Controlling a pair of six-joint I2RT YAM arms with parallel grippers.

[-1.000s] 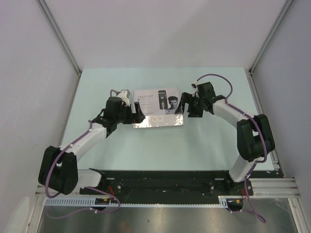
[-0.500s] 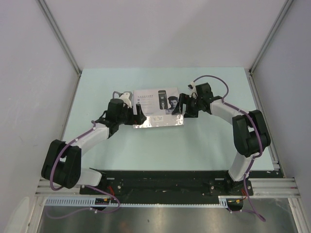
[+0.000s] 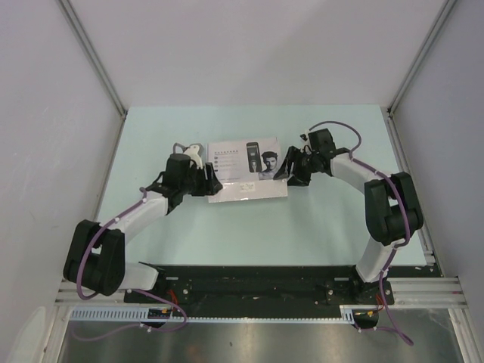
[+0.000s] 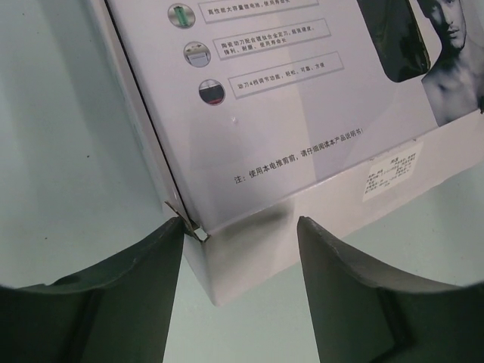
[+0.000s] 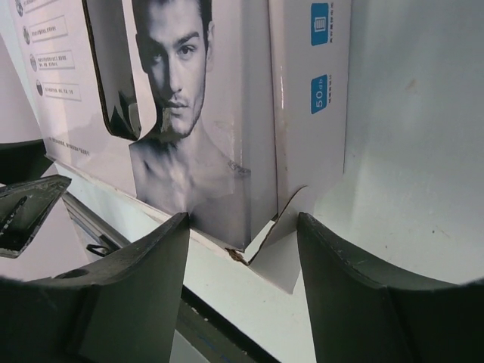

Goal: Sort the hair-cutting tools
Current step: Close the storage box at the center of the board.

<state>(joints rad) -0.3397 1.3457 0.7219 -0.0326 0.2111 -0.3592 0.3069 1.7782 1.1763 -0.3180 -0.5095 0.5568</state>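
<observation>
The flat white box [image 3: 247, 170] with its printed lid lies mid-table; the hair-cutting tools are hidden from every view. My left gripper [image 3: 208, 184] is at the box's near-left corner. In the left wrist view that gripper [image 4: 240, 227] straddles the corner of the box [image 4: 302, 113], one fingertip [image 4: 175, 231] touching it and the other standing apart. My right gripper [image 3: 286, 168] is at the box's right end. In the right wrist view the gripper [image 5: 242, 223] frames the lid's corner [image 5: 261, 193] and a loose flap [image 5: 291, 219], above a dark tray edge [image 5: 113, 234].
The pale green table [image 3: 249, 234] is enclosed by grey walls [image 3: 45, 113] on the left, right and back. Both arm bases sit on the black rail [image 3: 249, 283] along the near edge.
Both pairs of jaws have narrowed around the box's corners. The shiny strip along the box's near edge no longer shows, and the left gripper has not shifted sideways.
</observation>
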